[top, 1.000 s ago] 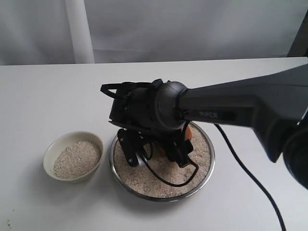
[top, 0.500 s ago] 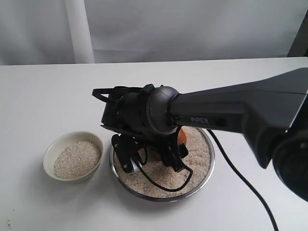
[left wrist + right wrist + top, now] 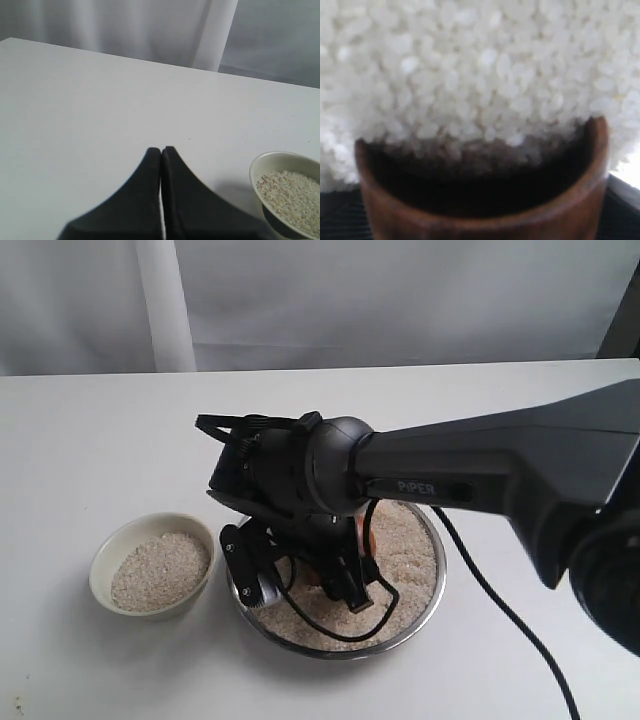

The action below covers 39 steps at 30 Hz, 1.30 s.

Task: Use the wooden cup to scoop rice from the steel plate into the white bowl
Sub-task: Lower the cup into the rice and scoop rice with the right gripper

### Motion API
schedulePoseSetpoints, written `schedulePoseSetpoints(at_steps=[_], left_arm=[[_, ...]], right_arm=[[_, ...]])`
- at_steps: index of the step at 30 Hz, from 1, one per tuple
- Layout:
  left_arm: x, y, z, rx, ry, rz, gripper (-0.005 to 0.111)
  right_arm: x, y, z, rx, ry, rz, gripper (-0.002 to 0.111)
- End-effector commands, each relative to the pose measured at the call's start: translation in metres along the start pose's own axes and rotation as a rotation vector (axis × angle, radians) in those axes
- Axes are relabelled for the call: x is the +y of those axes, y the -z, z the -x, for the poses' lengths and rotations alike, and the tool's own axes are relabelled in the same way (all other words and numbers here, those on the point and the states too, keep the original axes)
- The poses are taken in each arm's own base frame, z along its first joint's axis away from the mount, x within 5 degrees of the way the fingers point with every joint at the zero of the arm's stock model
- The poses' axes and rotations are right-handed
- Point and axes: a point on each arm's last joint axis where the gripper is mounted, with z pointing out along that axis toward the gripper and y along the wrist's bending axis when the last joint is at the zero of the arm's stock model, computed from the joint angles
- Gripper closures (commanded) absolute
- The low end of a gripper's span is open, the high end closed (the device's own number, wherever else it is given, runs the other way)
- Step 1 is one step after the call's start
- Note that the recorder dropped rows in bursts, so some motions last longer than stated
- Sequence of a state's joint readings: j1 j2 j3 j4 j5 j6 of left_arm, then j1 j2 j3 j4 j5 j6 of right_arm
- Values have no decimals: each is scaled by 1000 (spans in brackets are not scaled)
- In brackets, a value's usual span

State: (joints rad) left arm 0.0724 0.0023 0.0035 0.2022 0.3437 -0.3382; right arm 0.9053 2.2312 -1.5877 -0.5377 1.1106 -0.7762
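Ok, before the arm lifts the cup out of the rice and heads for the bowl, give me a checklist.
1. Right gripper holding the wooden cup: ok, the cup sits between its fingers.
2. Cup mouth in the rice: ok, grains spill over its rim.
3. Cup filled enough: cannot tell, the inside is mostly dark.
4. White bowl upright beside the steel plate, with room left: ok, its rice sits below the rim.
5. Left gripper out of the way: ok, shut, over bare table near the bowl.
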Motion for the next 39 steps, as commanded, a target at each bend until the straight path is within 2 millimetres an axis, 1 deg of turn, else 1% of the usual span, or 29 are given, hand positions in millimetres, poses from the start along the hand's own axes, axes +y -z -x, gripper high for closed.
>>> schedulePoseSetpoints(at_steps=[1, 5, 10, 16, 22, 29, 31, 35, 39], left_arm=[[-1, 1, 2, -11, 7, -7, 107], [-1, 1, 2, -11, 7, -7, 107], [-1, 1, 2, -11, 7, -7, 107], [-1, 1, 2, -11, 7, -7, 107], [-1, 1, 2, -11, 7, -7, 107], [-1, 1, 2, -11, 7, -7, 107], [-1, 1, 2, -11, 7, -7, 107], [-1, 1, 2, -11, 7, -7, 107], [-1, 1, 2, -11, 7, -7, 107]], right_arm=[[3, -2, 14, -134, -50, 33, 108], [4, -2, 16, -159, -67, 44, 108], [3, -5, 12, -189, -110, 82, 108], [-1, -6, 4, -218, -155, 99, 108], [-7, -2, -5, -328, -214, 133, 108], [-10, -6, -13, -352, -239, 151, 108], [-11, -7, -14, -383, -250, 158, 108], [-9, -9, -16, -478, -290, 168, 108], [-1, -18, -23, -506, -325, 166, 108]])
